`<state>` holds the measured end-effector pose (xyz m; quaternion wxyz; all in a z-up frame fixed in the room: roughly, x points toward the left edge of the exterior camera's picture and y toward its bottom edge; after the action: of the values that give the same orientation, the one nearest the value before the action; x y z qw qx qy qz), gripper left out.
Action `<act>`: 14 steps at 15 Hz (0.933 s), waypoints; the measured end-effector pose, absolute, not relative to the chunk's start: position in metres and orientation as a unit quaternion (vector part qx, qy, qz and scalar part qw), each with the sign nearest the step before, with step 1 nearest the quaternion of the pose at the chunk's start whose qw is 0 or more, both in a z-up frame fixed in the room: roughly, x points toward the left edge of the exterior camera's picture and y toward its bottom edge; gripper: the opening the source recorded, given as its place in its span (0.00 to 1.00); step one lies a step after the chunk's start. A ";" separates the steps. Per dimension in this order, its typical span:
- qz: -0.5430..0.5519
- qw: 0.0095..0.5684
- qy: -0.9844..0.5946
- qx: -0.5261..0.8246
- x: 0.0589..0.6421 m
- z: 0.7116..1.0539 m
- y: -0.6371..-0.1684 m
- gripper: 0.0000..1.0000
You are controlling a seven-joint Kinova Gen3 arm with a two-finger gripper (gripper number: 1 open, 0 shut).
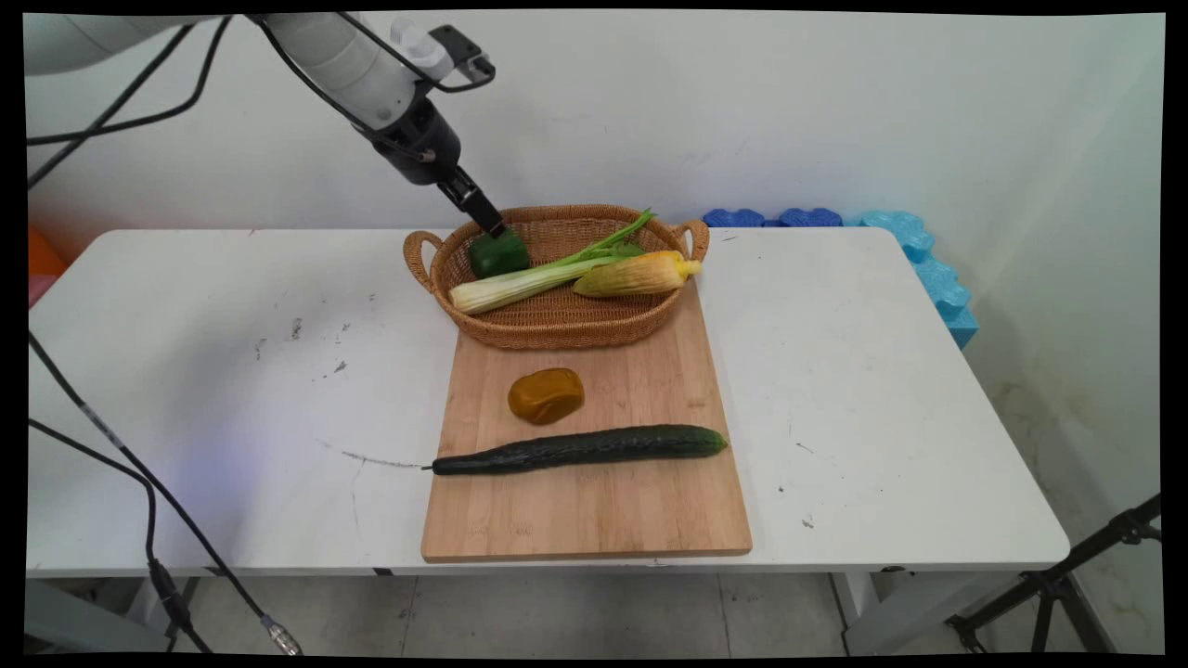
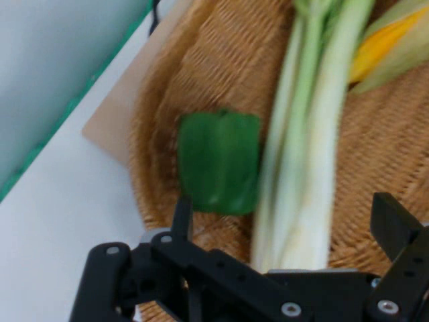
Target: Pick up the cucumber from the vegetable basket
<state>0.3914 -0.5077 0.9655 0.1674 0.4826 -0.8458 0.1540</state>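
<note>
White table: hand spread apart over green pepper, basket left edge.

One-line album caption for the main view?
Gripper over a green pepper in a wicker basket.

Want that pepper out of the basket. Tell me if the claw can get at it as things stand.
Probably yes: the open claw hangs right above the green pepper, nothing lying over it. The celery lies close alongside.
</note>
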 end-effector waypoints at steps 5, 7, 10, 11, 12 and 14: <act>0.149 0.146 -0.824 0.527 0.400 0.934 -0.531 1.00; 0.149 0.143 -0.817 0.539 0.401 0.924 -0.540 1.00; 0.147 0.141 -0.810 0.549 0.400 0.911 -0.551 1.00; 0.146 0.141 -0.809 0.552 0.400 0.908 -0.554 1.00; 0.145 0.141 -0.808 0.553 0.400 0.906 -0.555 1.00; 0.143 0.142 -0.807 0.555 0.398 0.899 -0.560 1.00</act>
<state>0.3980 -0.5598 0.8992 0.1424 0.5554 -0.8067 0.1431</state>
